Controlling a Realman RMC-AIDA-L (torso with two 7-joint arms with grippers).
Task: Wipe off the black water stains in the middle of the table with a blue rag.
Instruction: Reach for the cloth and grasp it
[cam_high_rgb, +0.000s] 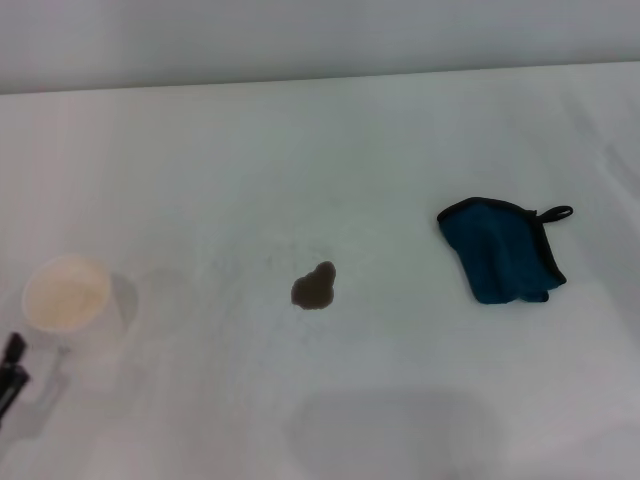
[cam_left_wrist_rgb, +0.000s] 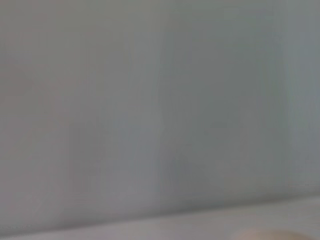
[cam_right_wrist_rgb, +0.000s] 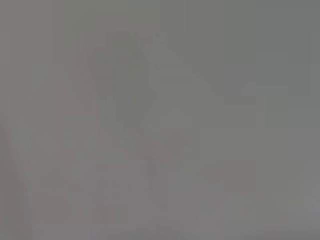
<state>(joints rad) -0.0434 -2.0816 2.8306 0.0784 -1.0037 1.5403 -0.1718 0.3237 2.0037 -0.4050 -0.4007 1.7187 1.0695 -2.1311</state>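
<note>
In the head view the black water stain (cam_high_rgb: 315, 287) is a small dark brownish blotch in the middle of the white table (cam_high_rgb: 320, 140). The blue rag (cam_high_rgb: 500, 250), crumpled, with a black edge and a black loop, lies to the right of the stain, apart from it. My left gripper (cam_high_rgb: 12, 368) shows only as a dark tip at the lower left edge, next to a cup. My right gripper is out of view. The right wrist view shows only plain grey surface; the left also shows the table's edge and a bit of the cup.
A cream paper cup (cam_high_rgb: 67, 295) stands upright at the left, close to my left gripper. The table's far edge (cam_high_rgb: 320, 78) runs along the top of the head view, with a grey wall behind.
</note>
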